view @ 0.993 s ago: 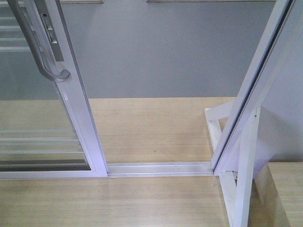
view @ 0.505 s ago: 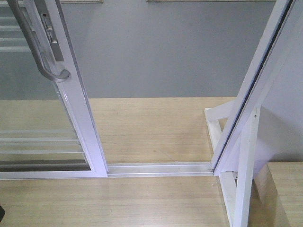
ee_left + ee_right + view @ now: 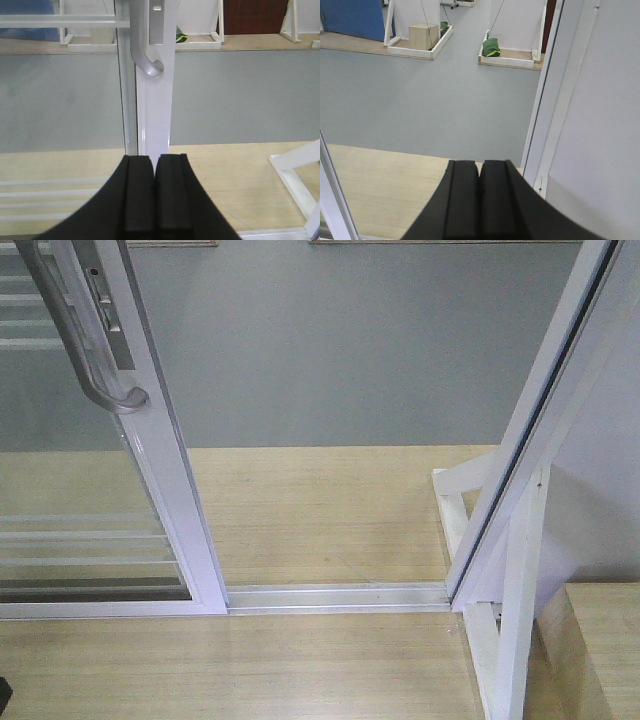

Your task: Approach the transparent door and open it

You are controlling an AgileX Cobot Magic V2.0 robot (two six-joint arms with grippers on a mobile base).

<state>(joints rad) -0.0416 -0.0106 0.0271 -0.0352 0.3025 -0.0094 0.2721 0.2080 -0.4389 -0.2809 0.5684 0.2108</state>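
The transparent door (image 3: pixel 70 490) stands at the left of the front view, slid aside, with a glossy white frame and thin white bars across the glass. Its curved grey handle (image 3: pixel 75 335) hangs on the right stile. In the left wrist view the same stile (image 3: pixel 155 115) and handle (image 3: pixel 145 62) rise straight ahead of my left gripper (image 3: pixel 154 159), which is shut on nothing and apart from the door. My right gripper (image 3: pixel 480 164) is shut and empty too, facing the doorway gap beside the white post (image 3: pixel 547 100).
A floor track (image 3: pixel 335 597) runs between the door and a slanted white post frame (image 3: pixel 520 470) with braces at the right. Wooden flooring gives way to grey floor (image 3: pixel 340 350) beyond. Far off are white frames, a box (image 3: pixel 422 36) and a green bag (image 3: pixel 491 47).
A small dark shape has come into the bottom left corner of the front view. The door, the post and the floor look the same.
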